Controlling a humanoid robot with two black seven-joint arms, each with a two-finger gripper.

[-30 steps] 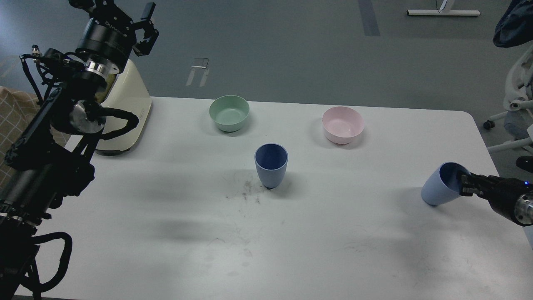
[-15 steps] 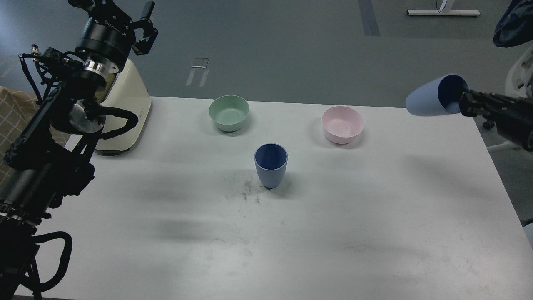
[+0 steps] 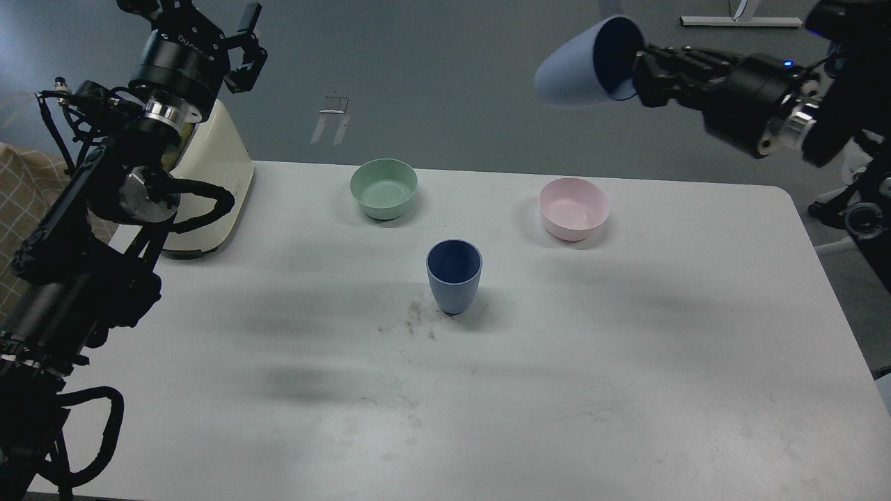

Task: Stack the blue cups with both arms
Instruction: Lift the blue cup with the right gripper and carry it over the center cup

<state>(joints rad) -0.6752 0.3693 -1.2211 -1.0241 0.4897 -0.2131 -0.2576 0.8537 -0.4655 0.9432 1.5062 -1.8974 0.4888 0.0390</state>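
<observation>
One blue cup (image 3: 453, 275) stands upright on the white table (image 3: 626, 362), near its middle. My right gripper (image 3: 637, 69) is shut on the rim of the second blue cup (image 3: 581, 66) and holds it high above the table's far edge, tipped on its side with its base pointing left. My left gripper (image 3: 240, 42) is raised at the far left above a cream appliance, open and empty, far from both cups.
A mint-green bowl (image 3: 383, 188) and a pink bowl (image 3: 573, 208) sit at the back of the table. A cream appliance (image 3: 209, 188) stands at the back left corner. An office chair (image 3: 863, 202) is beyond the right edge.
My right arm has lifted its blue cup from the table's right side, up and to the left, and tipped it further sideways. The left arm and the standing cup have barely moved.
</observation>
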